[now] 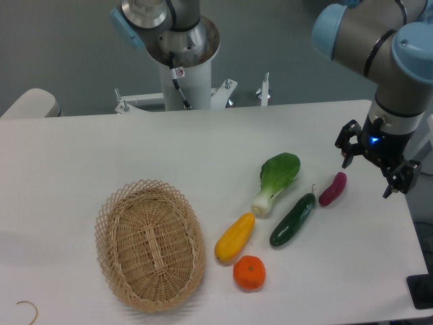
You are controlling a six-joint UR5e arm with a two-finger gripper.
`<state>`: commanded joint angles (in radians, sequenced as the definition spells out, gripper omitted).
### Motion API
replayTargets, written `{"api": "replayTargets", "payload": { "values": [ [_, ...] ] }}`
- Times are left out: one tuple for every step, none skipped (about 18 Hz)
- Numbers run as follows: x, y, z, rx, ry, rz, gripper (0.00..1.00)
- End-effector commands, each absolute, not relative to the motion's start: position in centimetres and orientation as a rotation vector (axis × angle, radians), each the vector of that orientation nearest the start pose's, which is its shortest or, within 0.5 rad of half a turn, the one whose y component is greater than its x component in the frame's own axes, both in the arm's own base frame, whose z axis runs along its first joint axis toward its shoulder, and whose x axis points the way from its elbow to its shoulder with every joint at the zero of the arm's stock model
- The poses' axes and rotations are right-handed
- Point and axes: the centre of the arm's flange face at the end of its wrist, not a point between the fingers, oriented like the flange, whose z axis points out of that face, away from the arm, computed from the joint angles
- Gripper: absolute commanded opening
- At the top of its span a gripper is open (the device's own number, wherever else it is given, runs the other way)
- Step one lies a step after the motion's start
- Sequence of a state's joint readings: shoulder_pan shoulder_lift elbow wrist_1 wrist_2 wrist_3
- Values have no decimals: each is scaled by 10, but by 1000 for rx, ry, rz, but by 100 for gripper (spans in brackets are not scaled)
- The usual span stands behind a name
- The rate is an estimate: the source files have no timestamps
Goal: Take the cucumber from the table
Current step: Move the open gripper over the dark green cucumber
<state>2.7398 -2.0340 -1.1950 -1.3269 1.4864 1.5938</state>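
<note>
The cucumber [293, 219] lies flat on the white counter [135, 156], in the right half, with its long axis going diagonally from lower left to upper right. Nothing holds it. Just beside its upper end lies a small purple eggplant [333, 188], and they are close but I cannot tell if they touch. To the left of the cucumber is a bok choy [276, 180], its white stalk pointing down toward a yellow squash [235, 237]. The squash lies nearly parallel to the cucumber. Below the squash, near to it, sits an orange [249, 272]. Farther left, well apart from the vegetables, stands a woven basket [150, 244].

The end effector [376, 169] hangs above the right edge of the counter, to the right of the eggplant and higher than the cucumber. Its two fingers are spread apart, and there is nothing between them.
</note>
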Motion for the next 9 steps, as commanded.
{"api": "replayTargets", "payload": {
  "values": [
    [-581,404,424,-2951,654,204,100],
    [-582,406,427,-2953,649,215,100],
    [-583,406,428,-2956,636,220,100],
    [-582,407,426,-2956,617,213,100],
    [-581,407,425,-2959,599,207,100],
    [-581,407,423,-2961,594,202,100],
    [-581,406,420,-2964,590,198,100],
    [-579,409,418,-2964,581,199,100],
    [-577,412,417,-2965,555,205,100]
  ]
}}
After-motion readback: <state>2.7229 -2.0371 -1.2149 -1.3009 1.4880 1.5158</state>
